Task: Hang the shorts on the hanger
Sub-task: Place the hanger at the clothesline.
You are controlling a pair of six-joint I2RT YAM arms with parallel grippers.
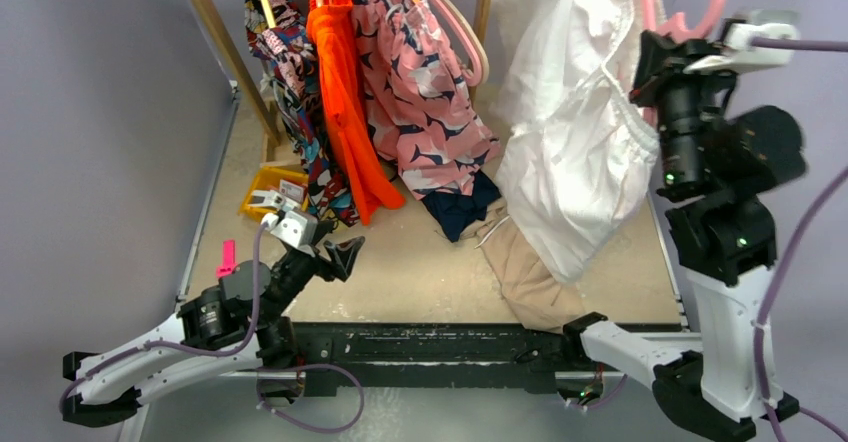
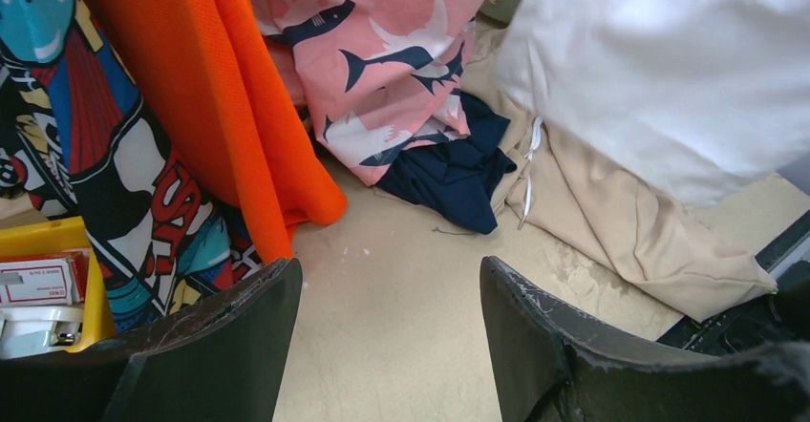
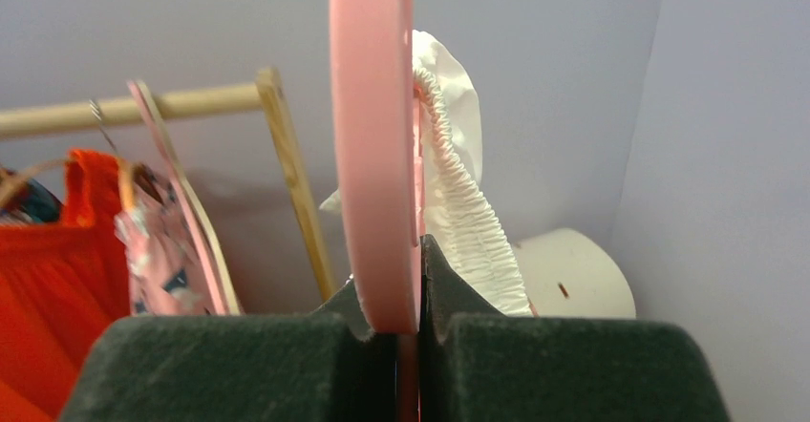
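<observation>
We see plain white shorts (image 1: 570, 142) and a smooth pale pink hanger (image 3: 373, 155). Other garments: 1 solid orange garment (image 1: 340, 92), 1 pink shark-print garment (image 1: 425, 92) with navy-and-white sharks, 1 multicoloured comic-print garment (image 1: 290, 52). We also note a tan garment (image 1: 535, 282), a navy garment (image 1: 460, 210), a yellow bin (image 1: 258, 190) and a beige worktop (image 1: 420, 272).

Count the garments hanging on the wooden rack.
3: comic-print one leftmost, orange one in the middle, pink shark-print one rightmost; the white shorts may hide more.

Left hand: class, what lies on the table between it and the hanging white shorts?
Bare table first, then a crumpled navy cloth and a tan garment lying below the shorts; the left wrist view shows it best.
</observation>
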